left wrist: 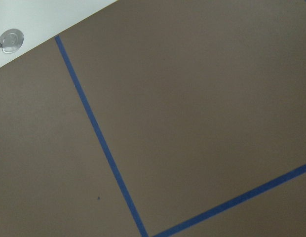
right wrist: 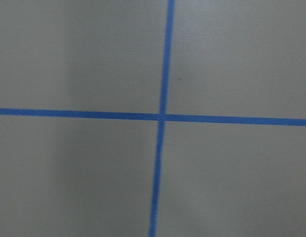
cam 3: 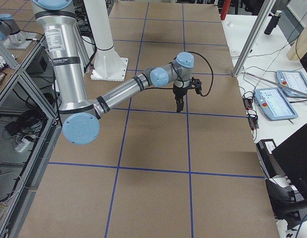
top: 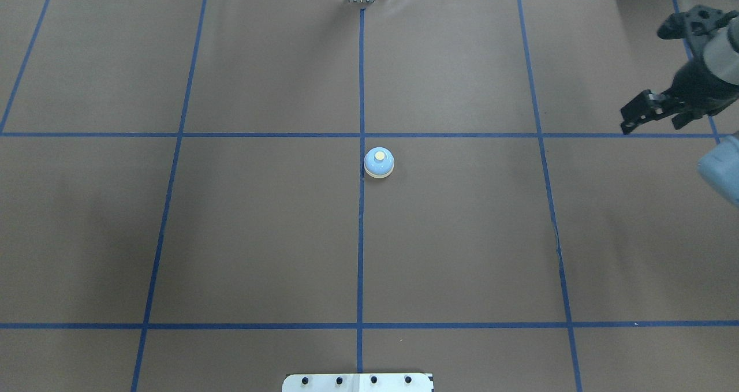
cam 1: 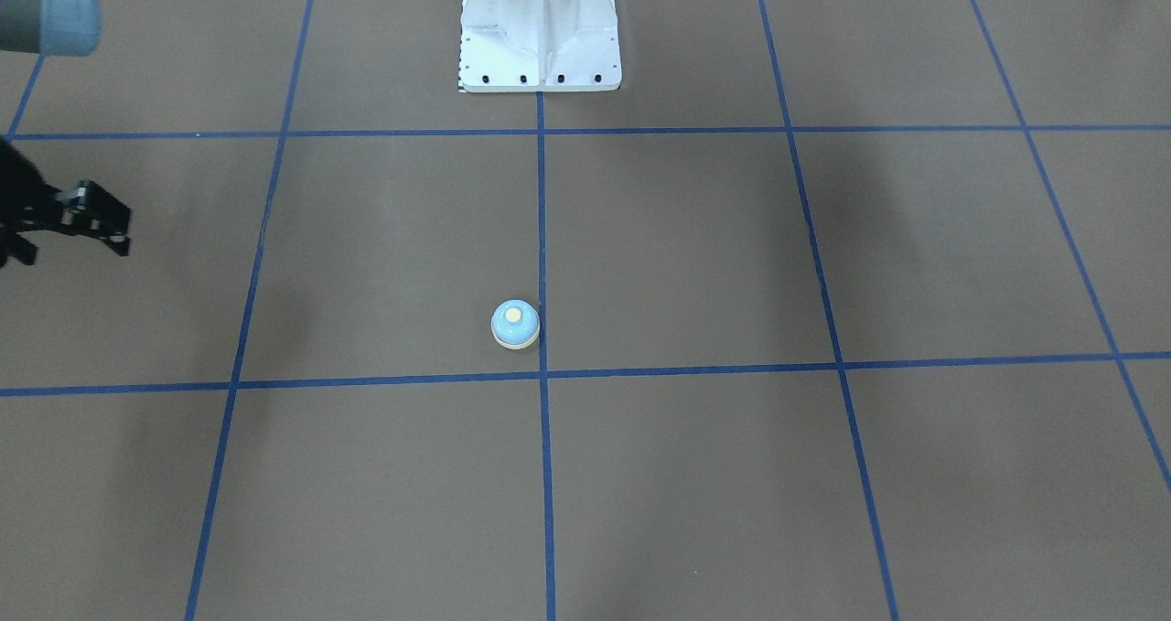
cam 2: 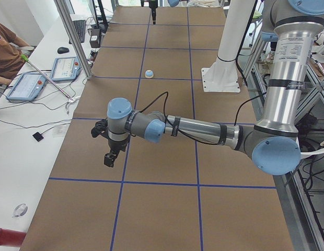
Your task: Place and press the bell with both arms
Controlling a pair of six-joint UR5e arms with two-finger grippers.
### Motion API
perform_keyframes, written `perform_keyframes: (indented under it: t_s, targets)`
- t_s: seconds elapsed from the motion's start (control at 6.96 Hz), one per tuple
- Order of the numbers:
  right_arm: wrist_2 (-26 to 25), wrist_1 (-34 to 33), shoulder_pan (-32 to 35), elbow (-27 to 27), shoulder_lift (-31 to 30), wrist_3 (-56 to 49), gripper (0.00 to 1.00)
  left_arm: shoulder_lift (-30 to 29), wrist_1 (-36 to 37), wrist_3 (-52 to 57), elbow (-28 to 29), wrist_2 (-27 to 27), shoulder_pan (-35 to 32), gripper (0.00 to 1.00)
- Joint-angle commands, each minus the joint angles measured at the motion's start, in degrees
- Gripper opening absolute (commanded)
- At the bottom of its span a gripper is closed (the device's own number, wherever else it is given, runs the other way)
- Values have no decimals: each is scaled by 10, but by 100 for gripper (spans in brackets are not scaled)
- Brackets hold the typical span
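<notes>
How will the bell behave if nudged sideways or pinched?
The bell is squat and wide-bottomed and stands upright, so it should slide rather than tip or roll. Its smooth, rounded sides look rigid but slippery, so a pinch could probably ride upward.

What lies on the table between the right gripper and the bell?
Only bare brown table and blue tape lines lie between the bell and right gripper, in the overhead view.

Glossy bell (cam 1: 515,325), matt brown tabletop (cam 1: 695,255)

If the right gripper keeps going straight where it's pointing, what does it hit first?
Probably the bare table, near a blue tape crossing: the right gripper points straight down. The bell sits far aside.
</notes>
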Motion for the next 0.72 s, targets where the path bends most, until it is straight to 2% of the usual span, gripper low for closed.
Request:
perform_keyframes:
  t_s: [0.0,0.29,0.43,0.57]
  targets:
    - [3,3,68,-33,-57,-66,100,15,113,-1,-66,27,-24,100]
    - [0,5,125,-55,-94,-73,100,42,115,126,-66,21,-50,100]
    - [14,4,162,-52,-101,-108,100,58,108,128,-59,20,-50,100]
    - [27,2,176,-64,-109,-193,100,67,105,132,-52,14,-49,100]
